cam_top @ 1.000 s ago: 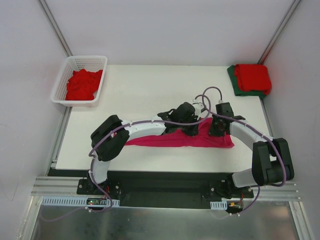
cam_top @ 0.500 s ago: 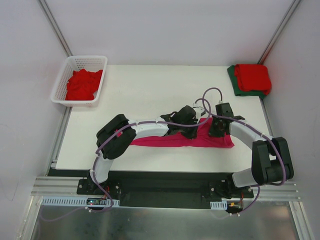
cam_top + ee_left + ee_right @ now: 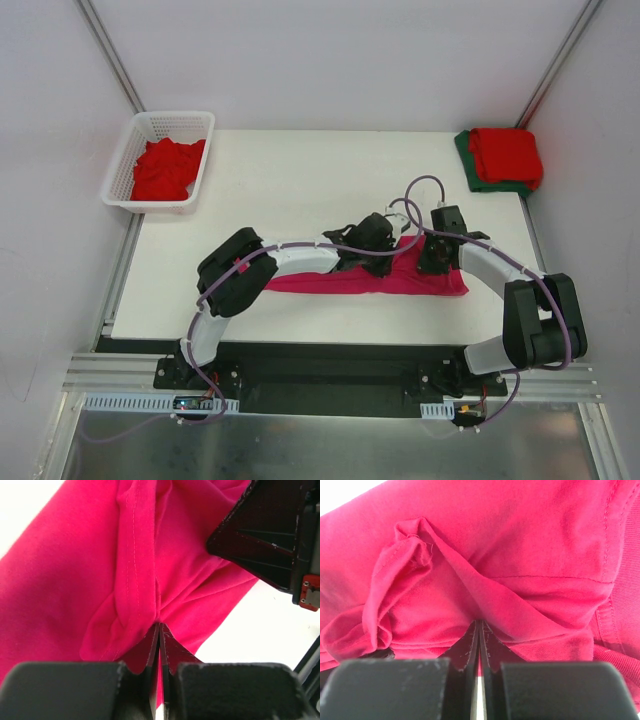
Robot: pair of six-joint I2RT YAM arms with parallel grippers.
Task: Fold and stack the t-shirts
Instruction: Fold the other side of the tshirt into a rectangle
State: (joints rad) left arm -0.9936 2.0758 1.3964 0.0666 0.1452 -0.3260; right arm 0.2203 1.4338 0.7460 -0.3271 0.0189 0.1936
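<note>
**A:** From above, where is the shirt?

**B:** The magenta-pink t-shirt lies as a long, crumpled band across the near part of the white table. The left gripper and the right gripper both sit on its right half, near each other.

**A:** And the other garments?

**B:** Crumpled red t-shirts fill the white lattice basket at the far left corner. At the far right corner a folded red t-shirt rests on a folded dark green t-shirt.

**A:** What does the left wrist camera show?

**B:** The left gripper has its jaws pressed together, pinching a bunched fold of the magenta cloth beside a stitched hem. The black body of the right gripper shows at the upper right, just above the cloth.

**A:** And the right wrist camera?

**B:** The right gripper is likewise clamped on a gathered fold of the same shirt. Creases spread outward from the pinch.
</note>
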